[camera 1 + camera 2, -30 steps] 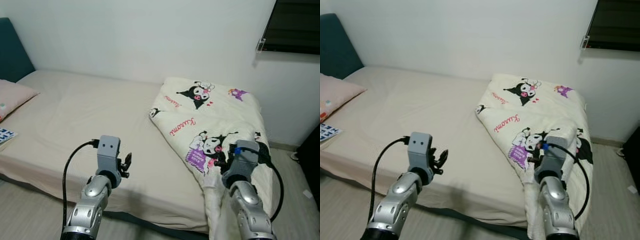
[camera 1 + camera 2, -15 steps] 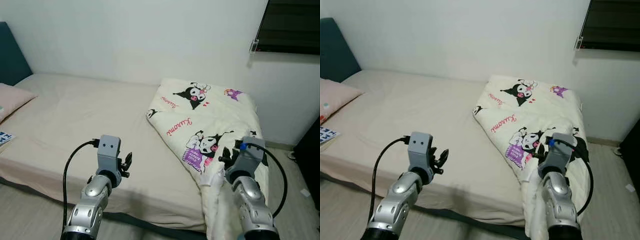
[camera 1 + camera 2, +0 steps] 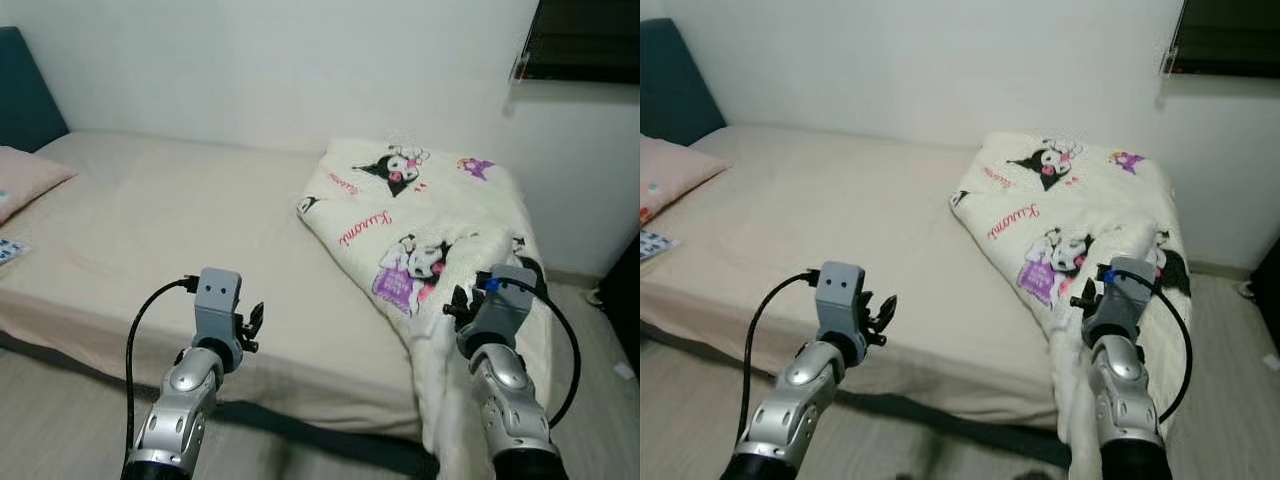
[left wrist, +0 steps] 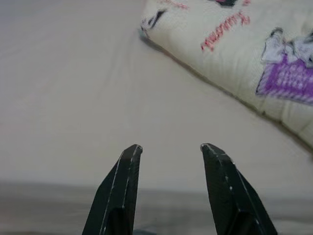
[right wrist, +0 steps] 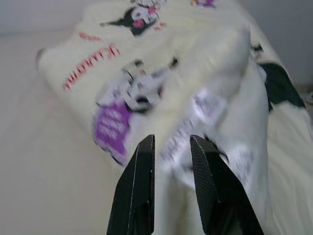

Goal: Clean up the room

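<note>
Bed [image 3: 170, 220] with beige fitted sheet runs along the white wall; it is the landmark. Cream cartoon-print comforter [image 3: 420, 215] lies bunched on the bed's foot end, its lower edge spilling over the bed's front side toward the floor. Dark window [image 3: 585, 40] in the wall above the comforter. Teal headboard [image 3: 25, 90] at the bed's far head end, pink pillow [image 3: 25, 180] just beside it on the sheet. Right arm raised, forearm angled up at the bed's foot corner; right gripper [image 5: 171, 156] holds nothing between its narrowly spaced fingers, the comforter lying beyond them. Left arm bent upward in front of the bed's long side; left gripper [image 4: 171, 152] hovers over bare sheet, fingers spread apart, holding nothing, well apart from the comforter.
</note>
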### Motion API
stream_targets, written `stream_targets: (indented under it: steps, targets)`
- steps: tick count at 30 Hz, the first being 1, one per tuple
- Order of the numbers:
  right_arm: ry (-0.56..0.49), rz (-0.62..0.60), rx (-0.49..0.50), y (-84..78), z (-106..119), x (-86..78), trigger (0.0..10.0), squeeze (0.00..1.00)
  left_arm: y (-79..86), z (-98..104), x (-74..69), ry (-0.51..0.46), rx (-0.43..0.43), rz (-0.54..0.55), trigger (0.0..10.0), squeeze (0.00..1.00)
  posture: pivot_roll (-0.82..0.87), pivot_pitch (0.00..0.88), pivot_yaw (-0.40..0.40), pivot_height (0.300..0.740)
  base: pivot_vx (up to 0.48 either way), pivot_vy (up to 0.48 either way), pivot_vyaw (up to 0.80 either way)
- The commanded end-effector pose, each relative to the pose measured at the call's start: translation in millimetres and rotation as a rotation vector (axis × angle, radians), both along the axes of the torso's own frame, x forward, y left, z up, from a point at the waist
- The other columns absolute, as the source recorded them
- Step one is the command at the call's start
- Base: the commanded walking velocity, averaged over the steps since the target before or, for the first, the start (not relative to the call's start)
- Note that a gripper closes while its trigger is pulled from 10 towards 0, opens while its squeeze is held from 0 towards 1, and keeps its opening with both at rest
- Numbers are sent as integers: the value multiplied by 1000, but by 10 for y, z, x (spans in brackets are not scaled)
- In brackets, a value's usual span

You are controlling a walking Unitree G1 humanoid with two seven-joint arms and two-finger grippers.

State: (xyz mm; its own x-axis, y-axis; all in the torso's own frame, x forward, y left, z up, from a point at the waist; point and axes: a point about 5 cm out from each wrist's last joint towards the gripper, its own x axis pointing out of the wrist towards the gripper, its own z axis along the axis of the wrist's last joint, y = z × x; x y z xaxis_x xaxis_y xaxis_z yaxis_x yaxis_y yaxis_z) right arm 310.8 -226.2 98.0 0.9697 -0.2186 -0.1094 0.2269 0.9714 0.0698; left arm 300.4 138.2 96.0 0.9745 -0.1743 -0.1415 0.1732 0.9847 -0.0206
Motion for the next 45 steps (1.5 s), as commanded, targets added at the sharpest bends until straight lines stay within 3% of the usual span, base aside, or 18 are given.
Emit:
stream_targets:
  steps: [1,9,18,25,26,28,29,32,35,39,45]
  targets:
    - [-1,-21,-3,-37,-4,0,10000,0,30,-32,-6,13,15,4,10000,0,-24,47,29,591,0,0,0]
    - [-23,-66,-13,-126,41,11,10000,0,26,-24,-3,9,14,-11,10000,0,-26,54,31,591,0,0,0]
    - [-60,-137,-24,-346,220,144,10000,0,136,41,37,-18,7,2,10000,0,-22,83,16,581,0,0,0]
    - [-96,-137,-1,-411,330,275,10000,0,224,171,70,-78,7,15,10000,0,10,115,11,576,0,0,0]
    - [-120,-128,38,-436,380,340,10000,643,262,236,74,-107,9,16,10000,0,21,125,13,576,0,0,0]
    - [-120,-128,38,-436,380,340,10000,643,262,236,74,-107,9,16,10000,0,21,125,13,576,0,0,0]
    - [-142,-109,69,-450,428,400,10000,1000,301,291,68,-130,10,15,10000,0,32,135,16,576,0,0,0]
    - [-165,-91,103,-460,483,457,10000,1000,336,332,53,-147,11,10,10000,0,41,145,19,576,0,0,0]
    - [-218,-68,210,-495,599,551,10000,1000,381,428,5,-188,19,-22,10000,0,67,162,17,576,0,0,0]
    - [-226,-69,229,-503,610,558,10000,1000,381,442,-2,-194,19,-28,10000,0,67,162,17,576,0,0,0]
    - [-270,-141,386,-626,581,538,10000,1000,321,505,-96,-219,60,-139,10000,0,98,176,18,576,0,0,0]
